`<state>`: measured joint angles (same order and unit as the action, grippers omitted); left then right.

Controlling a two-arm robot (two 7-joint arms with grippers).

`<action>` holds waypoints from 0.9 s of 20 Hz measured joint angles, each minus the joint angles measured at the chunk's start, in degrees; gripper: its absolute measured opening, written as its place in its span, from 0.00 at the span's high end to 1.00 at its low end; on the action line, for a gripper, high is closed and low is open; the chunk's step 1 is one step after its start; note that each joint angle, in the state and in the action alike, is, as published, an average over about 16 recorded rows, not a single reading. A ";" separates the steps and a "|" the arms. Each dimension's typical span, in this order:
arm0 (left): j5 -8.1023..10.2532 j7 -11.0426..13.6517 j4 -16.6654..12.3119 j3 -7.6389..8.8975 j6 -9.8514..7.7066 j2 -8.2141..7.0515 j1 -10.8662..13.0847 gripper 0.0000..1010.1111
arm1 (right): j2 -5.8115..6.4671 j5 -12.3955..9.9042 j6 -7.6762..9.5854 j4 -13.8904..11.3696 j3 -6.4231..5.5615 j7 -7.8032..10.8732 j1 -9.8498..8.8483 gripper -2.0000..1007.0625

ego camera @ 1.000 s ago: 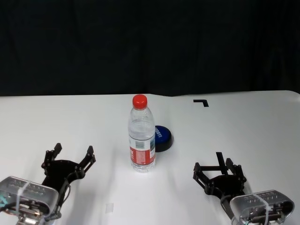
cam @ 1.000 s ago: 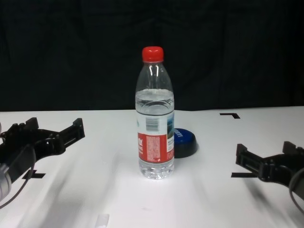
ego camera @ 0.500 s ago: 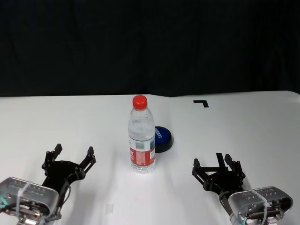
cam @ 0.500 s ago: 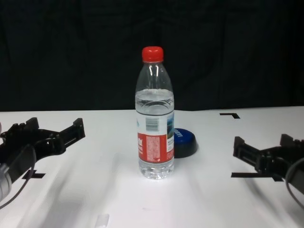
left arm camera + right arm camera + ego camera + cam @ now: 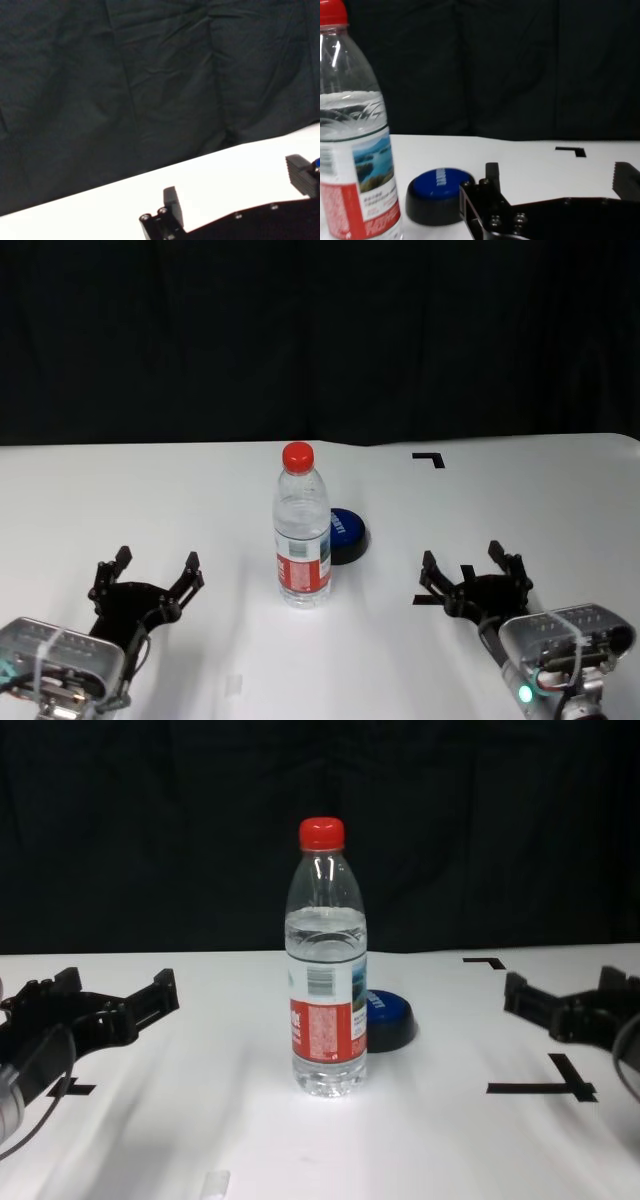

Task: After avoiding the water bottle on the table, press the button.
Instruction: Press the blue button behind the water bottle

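Note:
The water bottle (image 5: 302,540) stands upright at the middle of the table (image 5: 180,500), with its red cap on. It also shows in the chest view (image 5: 327,1000) and the right wrist view (image 5: 355,150). The dark blue button (image 5: 347,532) lies just behind and to the right of the bottle, partly hidden by it in the chest view (image 5: 390,1020), and shows in the right wrist view (image 5: 437,192). My right gripper (image 5: 462,558) is open and empty, to the right of the bottle and the button, above the table (image 5: 563,988). My left gripper (image 5: 157,560) is open and empty at the near left.
A black tape corner mark (image 5: 430,458) lies at the back right. A black tape cross (image 5: 548,1082) lies under the right gripper. A black tape mark (image 5: 72,1089) lies by the left gripper. A dark curtain hangs behind the table.
My right gripper has risen and moved forward, away from me, uncovering the tape cross under it. The left gripper, the bottle and the button have not moved.

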<state>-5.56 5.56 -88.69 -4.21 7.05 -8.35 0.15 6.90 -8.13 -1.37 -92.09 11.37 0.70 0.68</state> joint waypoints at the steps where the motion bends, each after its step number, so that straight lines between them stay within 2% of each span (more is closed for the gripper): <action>1: 0.00 0.00 0.00 0.00 0.00 0.00 0.00 0.00 | -0.05 0.10 0.09 0.24 -0.20 0.37 0.42 0.00; 9: 0.00 0.00 0.00 0.00 0.00 0.00 0.00 0.00 | -0.43 1.05 0.52 3.07 -1.51 3.35 4.25 0.00; 18: 0.00 0.00 0.00 0.00 0.00 0.00 0.00 0.00 | -0.66 2.21 0.82 7.65 -2.21 6.33 9.25 0.00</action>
<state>-5.57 5.56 -88.69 -4.22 7.05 -8.35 0.15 6.24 -5.92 -0.56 -84.44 9.16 7.02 9.93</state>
